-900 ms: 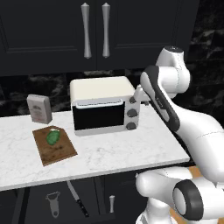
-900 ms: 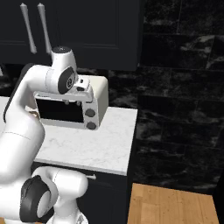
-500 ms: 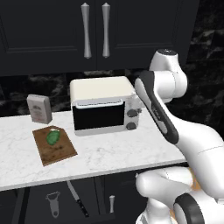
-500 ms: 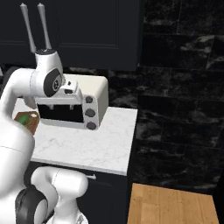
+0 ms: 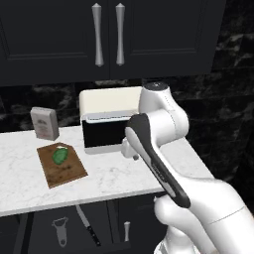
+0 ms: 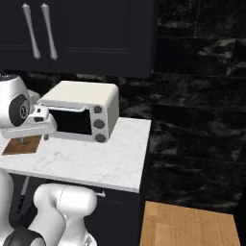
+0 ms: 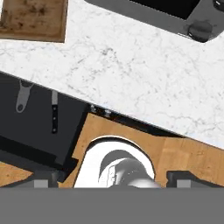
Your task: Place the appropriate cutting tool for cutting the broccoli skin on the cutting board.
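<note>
The knife [image 5: 88,225], grey blade and black handle, lies in an open dark drawer under the counter's front edge, also seen as the knife [image 7: 54,116] in the hand view. The dark-brown cutting board [image 5: 69,171] lies on the white counter's left part with the green broccoli [image 5: 60,156] on it. A corner of the board [image 7: 35,17] shows in the hand view. My gripper [image 5: 129,151] hangs over the counter in front of the toaster oven, pointing down. It is open, with the fingertips [image 7: 43,177] far apart and nothing between them.
A grey Y-shaped peeler [image 5: 60,230] lies left of the knife in the drawer. A cream and black toaster oven [image 5: 106,119] stands at the back of the marble counter [image 5: 114,178]. A grey upright box [image 5: 44,123] stands behind the board.
The arm has swung left from beside the toaster oven to in front of it, and the hand now hangs over the counter.
</note>
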### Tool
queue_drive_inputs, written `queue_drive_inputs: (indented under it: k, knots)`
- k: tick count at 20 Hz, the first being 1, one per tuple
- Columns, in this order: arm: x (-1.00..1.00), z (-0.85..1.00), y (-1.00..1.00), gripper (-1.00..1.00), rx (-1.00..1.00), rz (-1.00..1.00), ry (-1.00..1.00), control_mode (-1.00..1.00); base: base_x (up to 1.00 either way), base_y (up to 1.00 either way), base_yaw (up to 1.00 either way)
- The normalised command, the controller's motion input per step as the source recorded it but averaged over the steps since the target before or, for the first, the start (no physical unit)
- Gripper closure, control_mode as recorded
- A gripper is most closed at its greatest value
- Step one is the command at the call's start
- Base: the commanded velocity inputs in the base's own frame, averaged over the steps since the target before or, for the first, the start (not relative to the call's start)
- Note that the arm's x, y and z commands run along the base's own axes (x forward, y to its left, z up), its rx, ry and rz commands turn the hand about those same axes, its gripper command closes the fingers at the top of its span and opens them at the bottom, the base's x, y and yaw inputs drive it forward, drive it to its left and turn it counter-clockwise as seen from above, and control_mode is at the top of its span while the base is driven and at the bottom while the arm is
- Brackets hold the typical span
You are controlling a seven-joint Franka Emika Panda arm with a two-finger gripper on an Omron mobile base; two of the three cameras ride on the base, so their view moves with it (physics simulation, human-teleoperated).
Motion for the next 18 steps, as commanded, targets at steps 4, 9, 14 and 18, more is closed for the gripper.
queue_drive_inputs:
  k: [4, 9, 14, 18]
  knots:
    - [-0.59, -0.43, 0.71, -1.0, 0.0, 0.04, 0.25, -1.0, 0.0, 0.0, 0.0]
    - [-0.49, -0.38, 0.96, -1.0, -0.03, -0.02, 0.25, -1.0, 0.0, 0.0, 0.0]
    - [-0.42, -0.45, 0.91, -1.0, -0.01, -0.05, 0.07, -1.0, 0.0, 0.0, 0.0]
    - [-0.29, -0.44, 0.71, -1.0, 0.0, 0.0, 0.13, -1.0, 0.0, 0.0, 0.0]
